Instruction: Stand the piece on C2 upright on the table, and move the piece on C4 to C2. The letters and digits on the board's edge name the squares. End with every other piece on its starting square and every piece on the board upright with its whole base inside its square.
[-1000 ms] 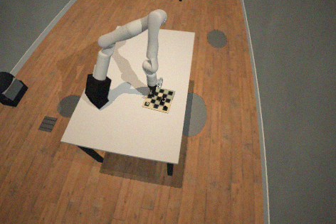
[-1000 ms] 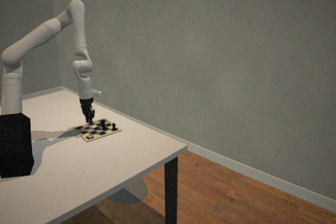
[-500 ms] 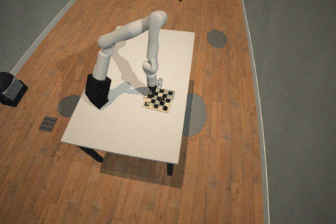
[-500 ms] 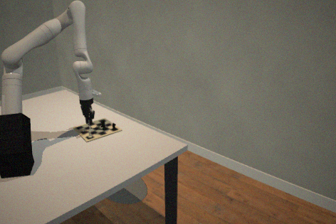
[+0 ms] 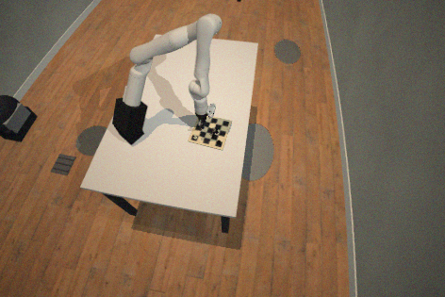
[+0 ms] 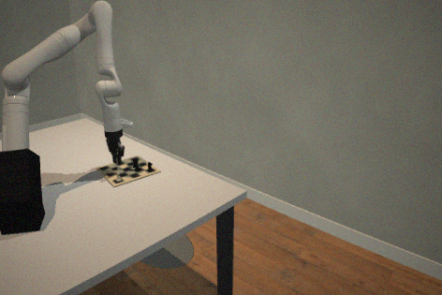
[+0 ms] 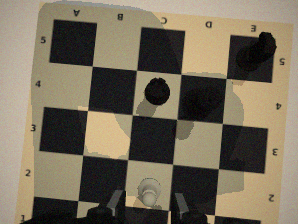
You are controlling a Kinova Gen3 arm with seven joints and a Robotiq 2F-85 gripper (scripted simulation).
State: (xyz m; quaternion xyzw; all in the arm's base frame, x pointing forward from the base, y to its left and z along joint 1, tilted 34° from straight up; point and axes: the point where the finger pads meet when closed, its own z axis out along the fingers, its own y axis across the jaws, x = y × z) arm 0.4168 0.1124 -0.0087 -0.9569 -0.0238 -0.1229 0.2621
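The white piece (image 7: pixel 149 191) stands on C2, between the fingers of the gripper (image 7: pixel 148 204). The fingers are partly apart and not pressing it. A black piece (image 7: pixel 157 91) stands upright on C4 of the board (image 7: pixel 105 50).

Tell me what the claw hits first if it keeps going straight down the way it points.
The white piece on C2. The claw points down at the board with that piece between its open fingers, so they would likely straddle it before reaching the board; depth is hard to judge.
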